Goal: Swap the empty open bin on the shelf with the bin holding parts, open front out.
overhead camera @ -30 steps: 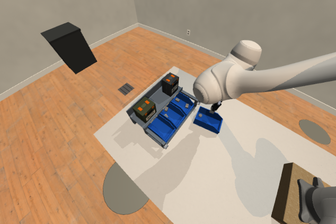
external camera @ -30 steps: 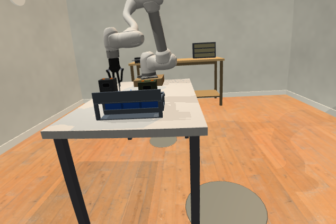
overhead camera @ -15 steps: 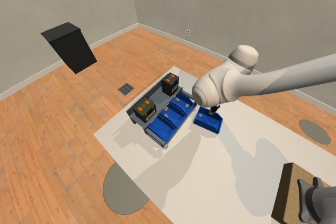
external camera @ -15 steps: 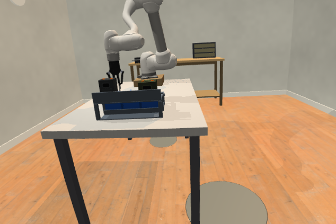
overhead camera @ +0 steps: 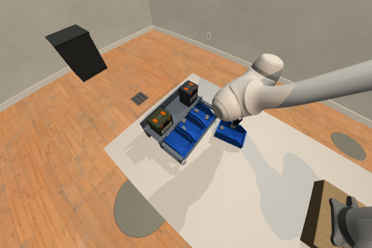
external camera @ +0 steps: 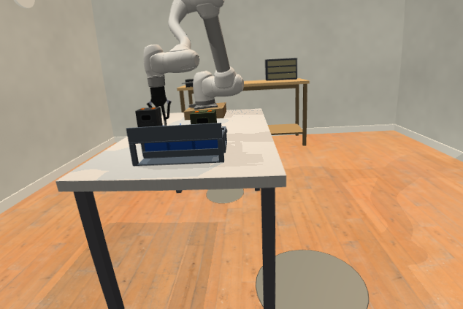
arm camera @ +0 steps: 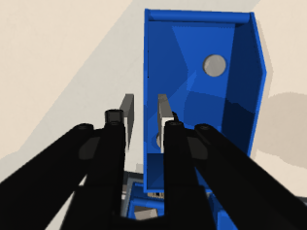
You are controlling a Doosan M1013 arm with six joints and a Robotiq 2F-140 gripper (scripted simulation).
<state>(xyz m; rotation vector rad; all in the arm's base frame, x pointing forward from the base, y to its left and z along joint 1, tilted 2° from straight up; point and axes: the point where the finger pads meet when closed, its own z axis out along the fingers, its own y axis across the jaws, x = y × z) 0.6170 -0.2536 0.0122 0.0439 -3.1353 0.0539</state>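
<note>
"Where's the bin with the parts?"

"The blue parts bin (overhead camera: 231, 136) (arm camera: 206, 111) is on the table (overhead camera: 228, 191) (external camera: 171, 183) (arm camera: 49, 43), right of centre in the top view, just beside the shelf (overhead camera: 171, 152) (external camera: 174, 133) (arm camera: 133, 178). One round part (overhead camera: 221, 127) (arm camera: 215, 65) shows clearly; another is mostly hidden behind a finger (wrist view, lower middle)."

"And the gripper (overhead camera: 234, 124) (external camera: 163, 120) (arm camera: 146, 107)?"

"Fingers parted, pinching nothing. They straddle the bin's left-hand wall in the wrist view, one outside and one inside, with space on both sides."

"The empty bin?"

"On the shelf still to be emptied of it: the empty bin (overhead camera: 179, 141) sits at the row's lower left end in the top view. A green case (overhead camera: 160, 120) (external camera: 204, 117) and a black case (overhead camera: 188, 93) (external camera: 148, 116) stand on the board behind (orange latches, rather smart)."
</note>
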